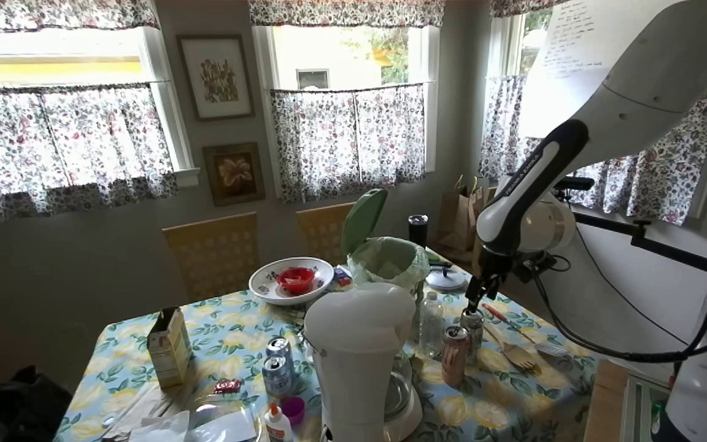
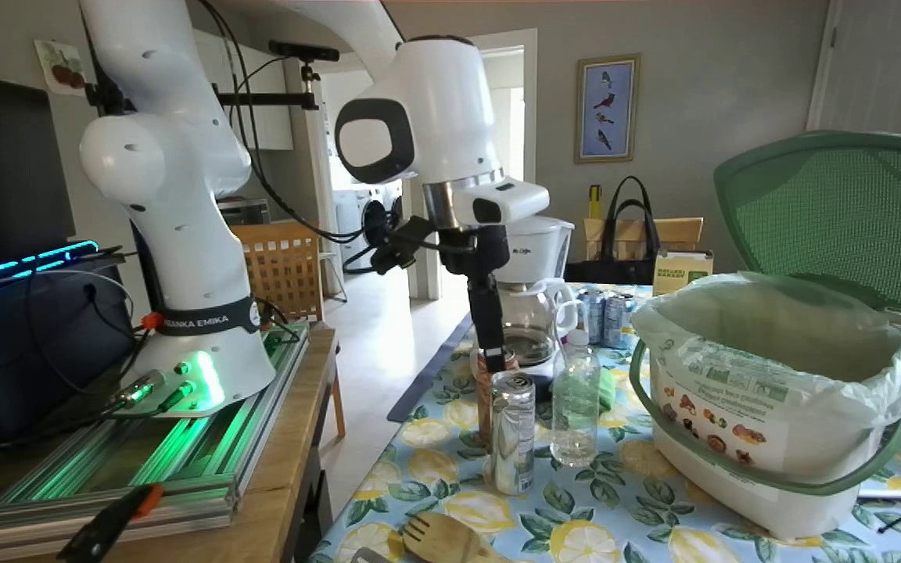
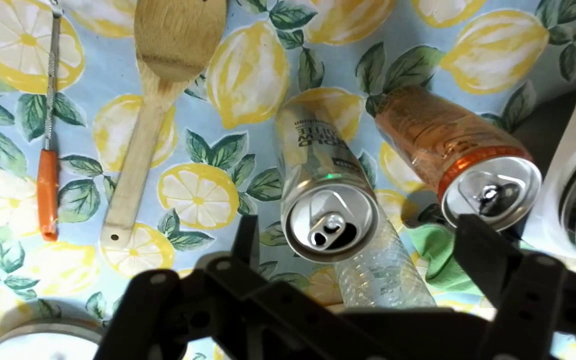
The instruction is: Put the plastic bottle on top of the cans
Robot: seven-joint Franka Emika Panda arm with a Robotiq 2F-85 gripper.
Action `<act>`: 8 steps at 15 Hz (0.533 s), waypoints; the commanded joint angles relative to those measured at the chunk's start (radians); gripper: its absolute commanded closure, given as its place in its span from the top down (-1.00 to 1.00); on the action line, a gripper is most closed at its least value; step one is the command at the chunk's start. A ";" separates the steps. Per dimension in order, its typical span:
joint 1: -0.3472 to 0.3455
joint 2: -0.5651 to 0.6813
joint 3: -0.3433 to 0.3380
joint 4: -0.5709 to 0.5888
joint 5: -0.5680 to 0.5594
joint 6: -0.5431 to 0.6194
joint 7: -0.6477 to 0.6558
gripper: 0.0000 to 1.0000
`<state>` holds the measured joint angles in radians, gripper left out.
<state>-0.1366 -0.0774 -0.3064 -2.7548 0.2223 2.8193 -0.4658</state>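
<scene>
The clear plastic bottle stands upright on the table beside two cans, and it also shows in an exterior view. A pale coffee can and an orange can stand upright side by side. In the wrist view the coffee can is between my open fingers, the orange can is near the right finger, and the bottle is partly hidden behind the coffee can and my gripper. My gripper points down, just above the cans, holding nothing.
A white coffee maker stands near the cans. A lined bin with a raised green lid stands beside the bottle. A wooden utensil and an orange-handled tool lie nearby. Two blue cans stand farther off.
</scene>
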 commanded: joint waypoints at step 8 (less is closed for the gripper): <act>0.009 0.145 0.011 0.068 0.231 0.052 -0.244 1.00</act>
<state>-0.1326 0.0105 -0.3041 -2.7267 0.3746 2.8503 -0.6374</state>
